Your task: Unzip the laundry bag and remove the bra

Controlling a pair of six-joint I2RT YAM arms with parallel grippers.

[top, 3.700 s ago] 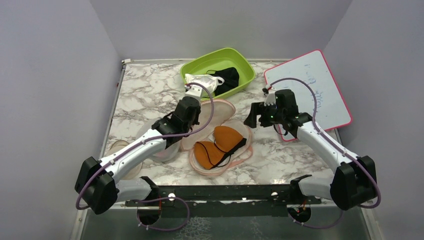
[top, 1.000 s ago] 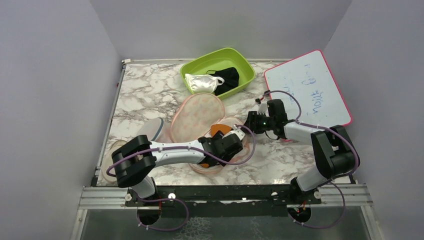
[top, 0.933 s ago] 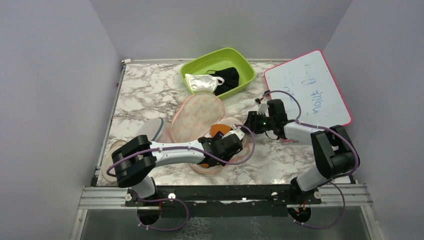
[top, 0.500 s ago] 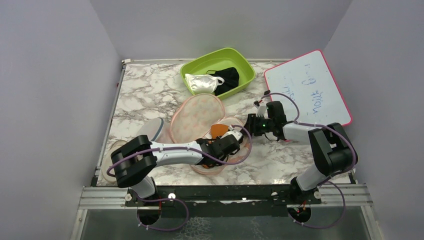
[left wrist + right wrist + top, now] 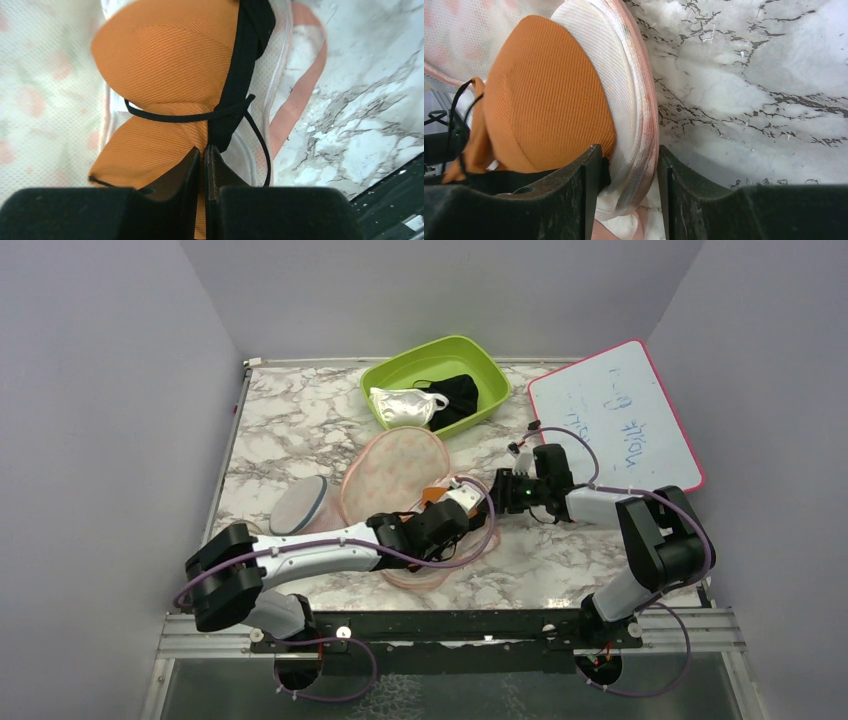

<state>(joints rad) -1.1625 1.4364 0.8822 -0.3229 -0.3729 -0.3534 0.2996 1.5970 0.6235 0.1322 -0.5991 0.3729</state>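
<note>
Lifting the orange-cupped, black-strapped bra out wants a slow upward pull so its straps don't snag the peach flowered mesh laundry bag it lies in, centre frame. The left gripper, arm stretched low across the table, pinches cup and black band; the open right gripper straddles the bag's rim.

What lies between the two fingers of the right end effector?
The right wrist view shows the pink-edged rim of the laundry bag between the fingers of the right end effector, with the orange bra just inside that rim.
</note>
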